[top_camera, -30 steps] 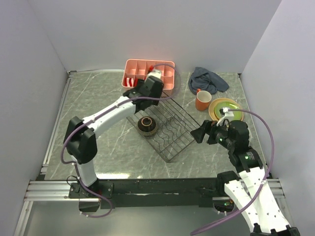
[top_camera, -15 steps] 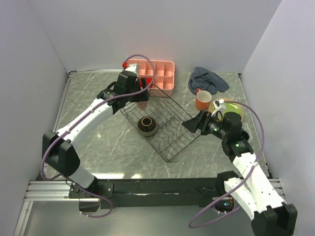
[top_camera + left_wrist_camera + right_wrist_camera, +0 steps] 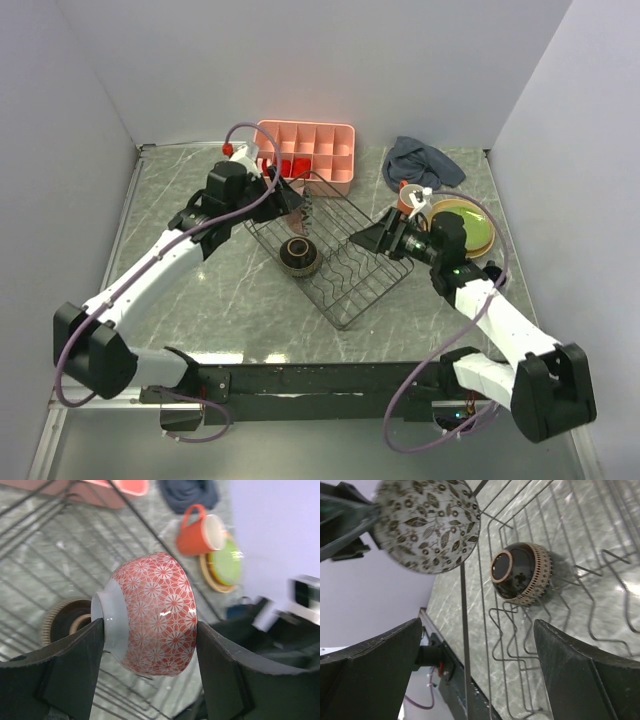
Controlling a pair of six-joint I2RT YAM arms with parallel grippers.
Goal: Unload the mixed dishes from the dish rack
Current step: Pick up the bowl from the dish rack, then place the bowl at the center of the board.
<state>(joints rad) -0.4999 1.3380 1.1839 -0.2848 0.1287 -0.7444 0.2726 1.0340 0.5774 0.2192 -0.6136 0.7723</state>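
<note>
**Top external view.** The left tool [image 3: 293, 200] hung over the far corner of the dish rack [image 3: 345, 300], just beside the pink tray [image 3: 335, 180]. Its load was the pinkish speckled bowl. The dark-brown bowl [image 3: 299, 256] sat in the rack's left part. From the right tool [image 3: 365, 238] it lay toward the left arm's side, slightly nearer the bases.

**Left wrist view.** The left tool's fingers [image 3: 75, 665] pinched the pinkish speckled bowl [image 3: 155, 610] foot to rim, clear of the wires. The dark-brown bowl showed below and behind it.

**Right wrist view.** The right tool's fingers [image 3: 370, 670] stood spread and held nothing. The dark-brown bowl lay ahead between them, tipped, its foot ring facing the tool. We judged the right arm the free one for it, and that a grasp must span foot to rim.
</note>
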